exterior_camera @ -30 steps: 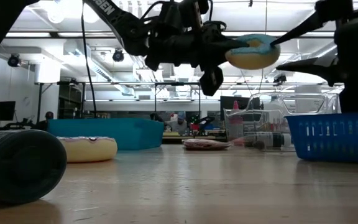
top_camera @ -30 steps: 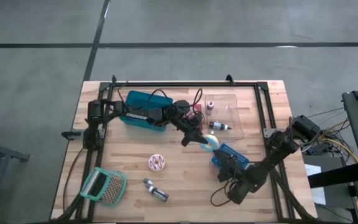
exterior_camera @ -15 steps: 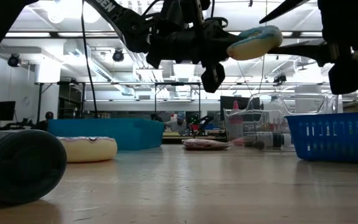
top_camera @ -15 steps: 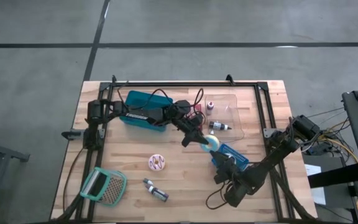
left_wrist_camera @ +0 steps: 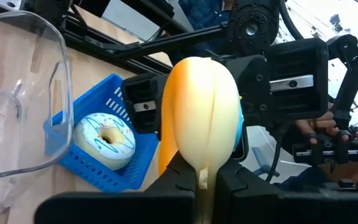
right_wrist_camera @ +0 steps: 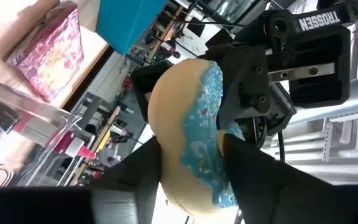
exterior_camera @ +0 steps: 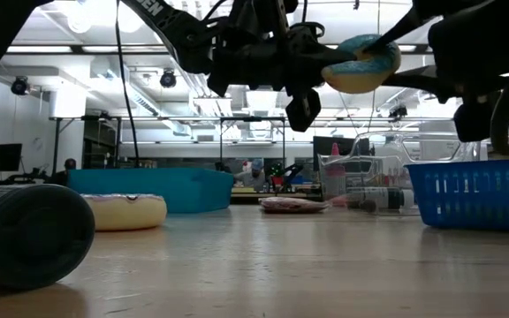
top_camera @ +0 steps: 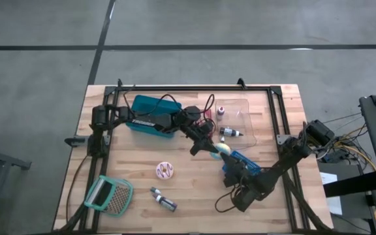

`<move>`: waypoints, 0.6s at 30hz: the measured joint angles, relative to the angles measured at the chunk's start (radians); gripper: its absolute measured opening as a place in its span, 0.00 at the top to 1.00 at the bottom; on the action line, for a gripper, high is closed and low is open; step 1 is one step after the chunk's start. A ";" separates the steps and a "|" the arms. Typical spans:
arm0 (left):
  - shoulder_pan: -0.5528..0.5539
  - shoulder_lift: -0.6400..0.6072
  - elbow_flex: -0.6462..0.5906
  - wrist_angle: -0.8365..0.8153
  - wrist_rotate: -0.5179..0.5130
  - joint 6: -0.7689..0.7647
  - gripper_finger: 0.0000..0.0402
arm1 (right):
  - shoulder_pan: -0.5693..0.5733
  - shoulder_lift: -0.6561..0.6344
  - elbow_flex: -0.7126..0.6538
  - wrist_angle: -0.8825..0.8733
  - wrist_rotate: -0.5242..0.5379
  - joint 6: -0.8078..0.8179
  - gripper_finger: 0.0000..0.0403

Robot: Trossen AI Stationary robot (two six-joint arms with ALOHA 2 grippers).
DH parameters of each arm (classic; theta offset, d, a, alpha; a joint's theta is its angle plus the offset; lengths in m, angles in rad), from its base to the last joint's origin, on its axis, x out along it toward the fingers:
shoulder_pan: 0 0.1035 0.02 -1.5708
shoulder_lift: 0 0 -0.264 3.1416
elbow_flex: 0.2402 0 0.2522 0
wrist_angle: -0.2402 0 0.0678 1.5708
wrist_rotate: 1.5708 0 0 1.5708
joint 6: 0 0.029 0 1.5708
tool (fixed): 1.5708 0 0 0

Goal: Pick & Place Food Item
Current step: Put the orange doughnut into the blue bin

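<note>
The blue-iced donut [exterior_camera: 358, 64] was held in the air above the surface [top_camera: 194, 189], over the 9 o'clock end of the blue basket [top_camera: 243, 163] in the high view. It stood on edge, its flat faces running along the line between the two arms. The left gripper [left_wrist_camera: 205, 177] had its jaws fully closed on the donut's rim, pinching it from the 10 o'clock side. The right gripper [right_wrist_camera: 191, 165] approached from 4 o'clock; its jaws straddled the opposite rim, one finger on each face, partly open. Whether they already bore on the donut could not be told. A second donut, white-iced with blue drizzle, already lay in the basket. The transfer appeared to depend on the right jaws closing across the donut's thickness.
</note>
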 joint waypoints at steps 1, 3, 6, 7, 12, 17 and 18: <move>0.000 0.000 0.000 0.000 0.000 0.000 0.97 | 0.000 0.000 0.000 0.000 0.000 0.004 0.67; -0.001 0.000 0.000 0.000 0.000 0.005 0.97 | 0.001 0.000 0.000 -0.006 0.000 0.016 0.77; 0.000 0.000 0.000 0.000 0.000 0.015 0.97 | 0.001 0.000 0.000 -0.024 0.002 0.032 0.93; 0.000 0.000 0.000 0.000 0.000 0.018 0.98 | 0.001 0.000 0.000 -0.024 0.002 0.043 0.94; 0.000 0.000 0.000 0.000 0.016 0.068 0.93 | 0.001 0.000 0.020 -0.023 0.002 0.091 0.97; 0.001 -0.011 -0.001 0.000 0.114 0.172 0.83 | 0.003 0.000 0.069 -0.020 0.000 0.099 0.97; 0.001 -0.016 -0.002 0.000 0.126 0.189 0.81 | 0.003 0.000 0.079 -0.020 0.000 0.099 0.97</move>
